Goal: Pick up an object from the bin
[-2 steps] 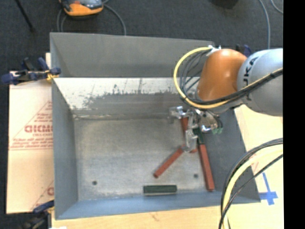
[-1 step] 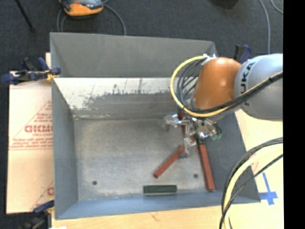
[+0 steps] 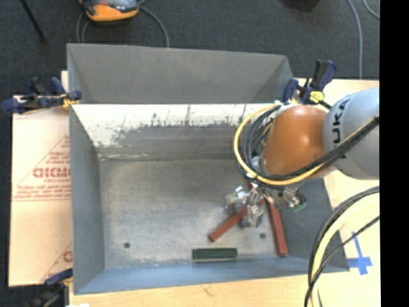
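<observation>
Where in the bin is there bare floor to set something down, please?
The left half of the bin floor is bare, from the left wall to the dark green bar and the reddish stick. It is crowded at the right front, where the hand hangs over that stick beside a second reddish stick.

We see a short red-brown stick lying flat on the floor of the bin, right of the middle. It is slanted, and its top end goes under the gripper. A longer red-brown stick lies by the right wall. A dark flat bar lies along the front wall.
</observation>
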`<state>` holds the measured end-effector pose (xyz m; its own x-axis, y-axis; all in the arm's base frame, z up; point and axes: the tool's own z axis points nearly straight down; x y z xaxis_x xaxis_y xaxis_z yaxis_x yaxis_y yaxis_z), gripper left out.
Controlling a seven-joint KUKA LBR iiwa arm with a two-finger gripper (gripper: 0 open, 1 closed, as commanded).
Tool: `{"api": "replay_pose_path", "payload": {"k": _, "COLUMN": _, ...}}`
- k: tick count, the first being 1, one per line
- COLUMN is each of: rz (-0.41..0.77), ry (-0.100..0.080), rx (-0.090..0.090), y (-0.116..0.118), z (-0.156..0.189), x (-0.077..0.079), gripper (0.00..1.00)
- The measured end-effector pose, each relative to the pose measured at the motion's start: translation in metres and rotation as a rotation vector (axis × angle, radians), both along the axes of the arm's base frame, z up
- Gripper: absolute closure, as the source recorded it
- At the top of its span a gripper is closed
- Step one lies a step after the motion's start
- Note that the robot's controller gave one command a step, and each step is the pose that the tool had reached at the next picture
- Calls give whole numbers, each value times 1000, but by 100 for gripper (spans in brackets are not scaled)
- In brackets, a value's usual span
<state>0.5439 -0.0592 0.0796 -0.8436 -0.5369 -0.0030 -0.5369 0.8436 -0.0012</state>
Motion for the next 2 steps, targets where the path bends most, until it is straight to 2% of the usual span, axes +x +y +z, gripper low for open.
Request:
{"api": "replay_pose_path", "payload": {"k": 1, "rz": 0, "ry": 0, "rx": 0, "y": 0, "z": 0, "x": 0, "gripper": 100}}
{"api": "replay_pose_path", "payload": {"k": 2, "rz": 22, "ry": -1, "rx": 0, "y": -43, "z": 147, "x": 77, "gripper": 100}}
